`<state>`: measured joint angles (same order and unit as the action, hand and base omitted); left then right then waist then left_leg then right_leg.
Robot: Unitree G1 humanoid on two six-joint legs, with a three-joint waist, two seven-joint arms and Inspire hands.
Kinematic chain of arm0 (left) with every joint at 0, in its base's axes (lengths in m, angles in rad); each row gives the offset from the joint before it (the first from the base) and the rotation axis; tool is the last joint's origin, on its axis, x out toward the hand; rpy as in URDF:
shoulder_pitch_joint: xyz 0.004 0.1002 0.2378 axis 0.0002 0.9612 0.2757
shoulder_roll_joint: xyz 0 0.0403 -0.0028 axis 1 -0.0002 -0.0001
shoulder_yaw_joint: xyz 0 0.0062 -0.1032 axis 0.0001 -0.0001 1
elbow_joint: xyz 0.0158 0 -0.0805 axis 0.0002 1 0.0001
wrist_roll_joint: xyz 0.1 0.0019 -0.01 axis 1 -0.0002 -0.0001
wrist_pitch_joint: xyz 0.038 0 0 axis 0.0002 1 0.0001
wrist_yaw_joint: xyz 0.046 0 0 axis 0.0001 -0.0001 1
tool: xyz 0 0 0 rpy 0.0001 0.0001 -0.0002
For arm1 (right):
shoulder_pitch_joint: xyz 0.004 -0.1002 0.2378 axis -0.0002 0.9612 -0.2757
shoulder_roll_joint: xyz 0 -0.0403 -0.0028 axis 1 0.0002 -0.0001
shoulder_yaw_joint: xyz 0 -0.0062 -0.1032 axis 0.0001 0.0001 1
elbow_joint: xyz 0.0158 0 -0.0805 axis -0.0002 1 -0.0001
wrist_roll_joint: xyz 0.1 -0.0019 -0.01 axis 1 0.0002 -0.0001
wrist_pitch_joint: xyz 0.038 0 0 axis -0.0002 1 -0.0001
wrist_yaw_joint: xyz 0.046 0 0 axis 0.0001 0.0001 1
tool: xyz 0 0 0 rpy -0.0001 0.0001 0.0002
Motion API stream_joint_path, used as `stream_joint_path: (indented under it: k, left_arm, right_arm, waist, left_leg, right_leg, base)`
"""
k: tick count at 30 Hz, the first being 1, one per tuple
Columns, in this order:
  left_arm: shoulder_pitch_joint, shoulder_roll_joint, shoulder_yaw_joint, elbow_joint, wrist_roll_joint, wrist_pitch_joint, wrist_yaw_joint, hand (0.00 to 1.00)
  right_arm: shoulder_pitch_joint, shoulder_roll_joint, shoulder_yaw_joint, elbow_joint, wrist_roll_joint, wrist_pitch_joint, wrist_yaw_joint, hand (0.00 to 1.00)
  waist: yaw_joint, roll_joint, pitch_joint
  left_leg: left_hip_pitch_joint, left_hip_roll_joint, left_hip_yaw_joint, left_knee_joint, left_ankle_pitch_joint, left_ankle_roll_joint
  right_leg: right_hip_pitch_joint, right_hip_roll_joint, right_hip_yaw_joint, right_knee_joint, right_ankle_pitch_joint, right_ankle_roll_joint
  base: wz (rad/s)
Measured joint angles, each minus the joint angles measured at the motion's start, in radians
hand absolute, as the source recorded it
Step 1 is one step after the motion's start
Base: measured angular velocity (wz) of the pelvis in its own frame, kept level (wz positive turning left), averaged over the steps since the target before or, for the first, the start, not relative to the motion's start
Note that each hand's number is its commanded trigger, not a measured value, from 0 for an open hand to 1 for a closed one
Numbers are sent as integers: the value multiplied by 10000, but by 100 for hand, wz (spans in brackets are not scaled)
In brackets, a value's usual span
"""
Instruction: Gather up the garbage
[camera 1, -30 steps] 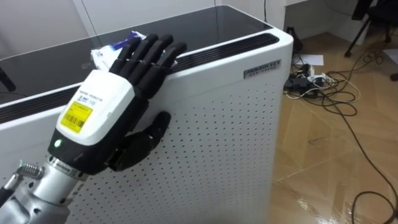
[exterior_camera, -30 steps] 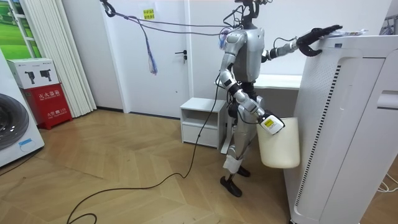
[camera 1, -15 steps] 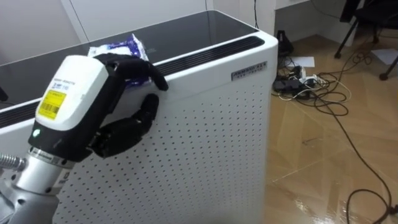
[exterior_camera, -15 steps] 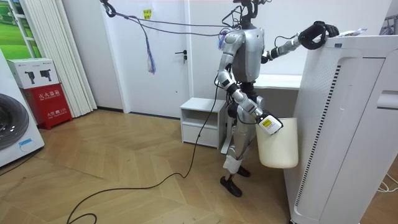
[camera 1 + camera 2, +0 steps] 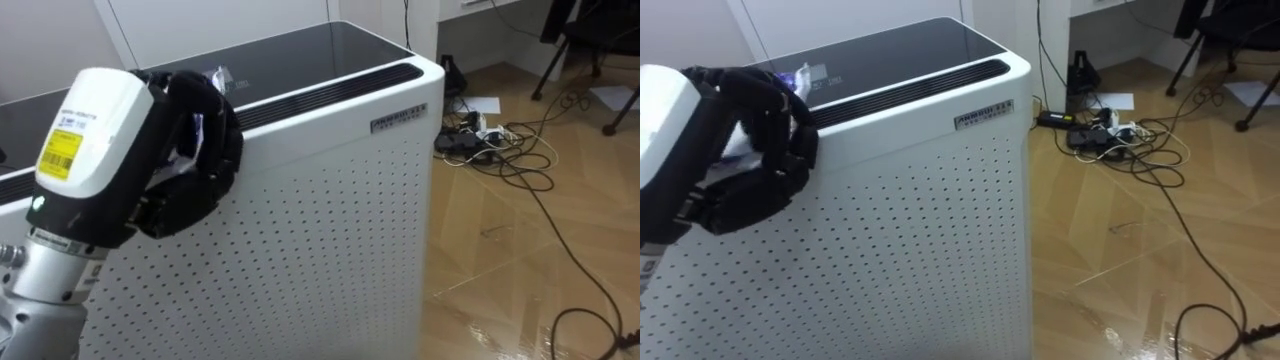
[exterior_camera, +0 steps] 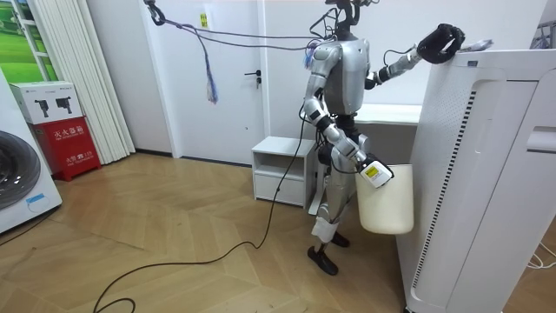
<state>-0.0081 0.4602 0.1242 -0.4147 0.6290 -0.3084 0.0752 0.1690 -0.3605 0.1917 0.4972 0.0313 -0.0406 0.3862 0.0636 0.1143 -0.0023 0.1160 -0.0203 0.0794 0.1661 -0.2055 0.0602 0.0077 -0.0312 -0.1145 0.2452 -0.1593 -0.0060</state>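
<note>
Left robot hand (image 5: 95, 135) clamped on 1 wrapper (image 5: 192, 135) at 1 purifier's (image 5: 330, 200) top edge.

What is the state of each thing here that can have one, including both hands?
left hand: shut on the wrapper
wrapper: crumpled, inside the left hand, at the air purifier's top edge
right hand: at the bin's rim
bin: upright, off the floor
door: closed

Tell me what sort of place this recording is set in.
Probably a home-style test room: a washing machine, a wooden floor with loose cables, and a tall white perforated appliance.
</note>
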Motion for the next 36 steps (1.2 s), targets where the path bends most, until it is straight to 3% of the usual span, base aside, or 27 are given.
stream_joint_path:
  k: [4,13,15,26,29,34,36]
  left_arm:
    - [54,0,-21,19,-71,-1,31,100]
    - [67,116,-73,-32,-308,-27,119,100]
    - [45,251,-102,-54,-957,-25,18,100]
    - [-33,250,-327,-625,-4772,82,-1015,100]
    - [-167,239,-873,-925,-6195,131,-1650,100]
    - [-236,126,-1714,-983,-8364,206,-2775,100]
    - [-248,-32,-2414,-975,-9640,340,-3397,100]
  right_arm:
    - [-1,-1,-5,0,0,-1,5,100]
    - [-1,-23,-160,-6,6,-2,-68,100]
    - [-17,-17,-176,-7,9,-9,-80,100]
    - [-159,-11,62,-122,18,-97,79,100]
    - [-165,34,259,-268,8,-117,85,100]
    - [-185,241,610,-471,29,-119,96,100]
    - [-315,296,897,-471,29,-119,102,100]
  waist:
    - [2,-15,11]
    - [-7,-15,129]
    - [-35,6,137]
    - [128,-10,161]
    - [127,-155,208]
    - [-24,-314,145]
    - [-59,-308,143]
  left_leg:
    - [-5,0,-4,0,1,-1]
    - [-11,23,-66,-30,-1,-12]
    - [-41,24,-185,-27,0,-15]
    - [-321,17,-301,29,10,-26]
    - [-349,15,-327,38,10,-26]
    - [-343,0,-328,41,9,-26]
    - [-357,-2,-322,47,9,-26]
  right_leg:
    - [2,1,7,27,-10,0]
    - [85,25,-88,-51,-17,-19]
    - [132,19,-222,-108,-9,-17]
    - [-100,-47,-370,-90,-20,-6]
    - [-104,-63,-437,-92,-23,-10]
    - [-80,-67,-432,-176,-22,-10]
    - [-54,-62,-422,-241,-2,4]
  base:
    - [0]
    - [2]
    - [13]
    - [4]
    - [5]
    - [0]
    - [0]
